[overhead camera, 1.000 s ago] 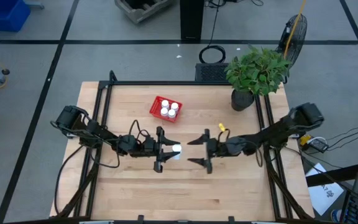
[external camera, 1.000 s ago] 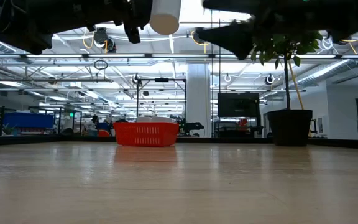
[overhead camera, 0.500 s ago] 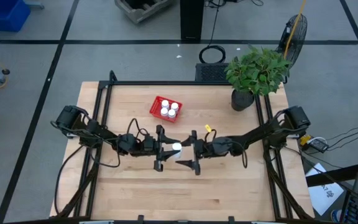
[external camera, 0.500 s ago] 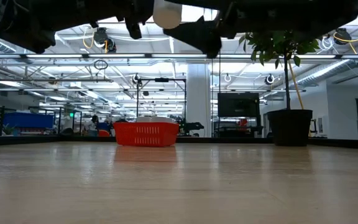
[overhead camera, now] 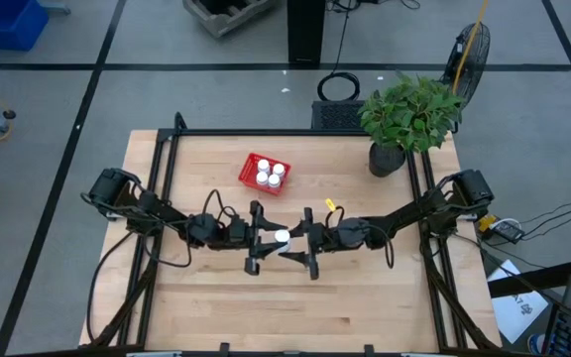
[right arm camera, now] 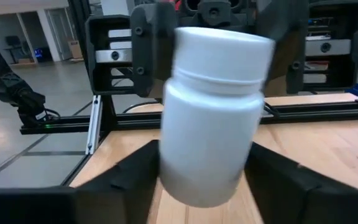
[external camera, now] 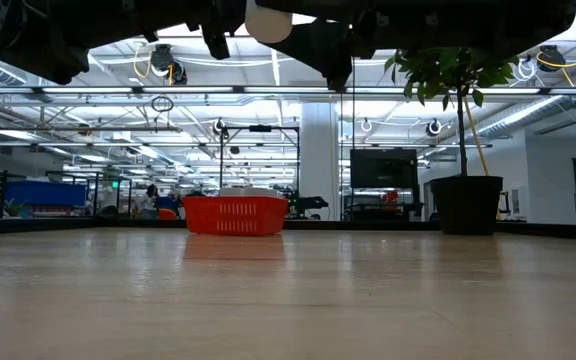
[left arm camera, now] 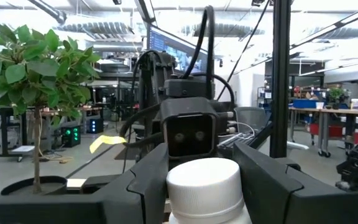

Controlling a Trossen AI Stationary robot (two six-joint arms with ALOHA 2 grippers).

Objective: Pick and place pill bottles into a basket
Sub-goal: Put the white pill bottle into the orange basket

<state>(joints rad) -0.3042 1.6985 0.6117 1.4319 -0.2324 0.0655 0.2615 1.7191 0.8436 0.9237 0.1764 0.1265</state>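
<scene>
Above the middle of the counter (overhead camera: pixel 365 297), one pill bottle (overhead camera: pixel 282 237) is held clamped in the left gripper (overhead camera: pixel 266 238). The right gripper (overhead camera: pixel 305 242) is positioned opposite, its fingers spread around the bottle. Four bottles (overhead camera: pixel 270 174) are seen inside the red basket (overhead camera: pixel 252 163) farther back.

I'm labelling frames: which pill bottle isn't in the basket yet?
On the wooden table, look below the red basket, between both arms. The bottle hangs in the air between the left hand and right hand; the others sit inside the basket.

Smooth white plastic bottle (right arm camera: pixel 213 118), wooden table (overhead camera: pixel 365 297)
</scene>
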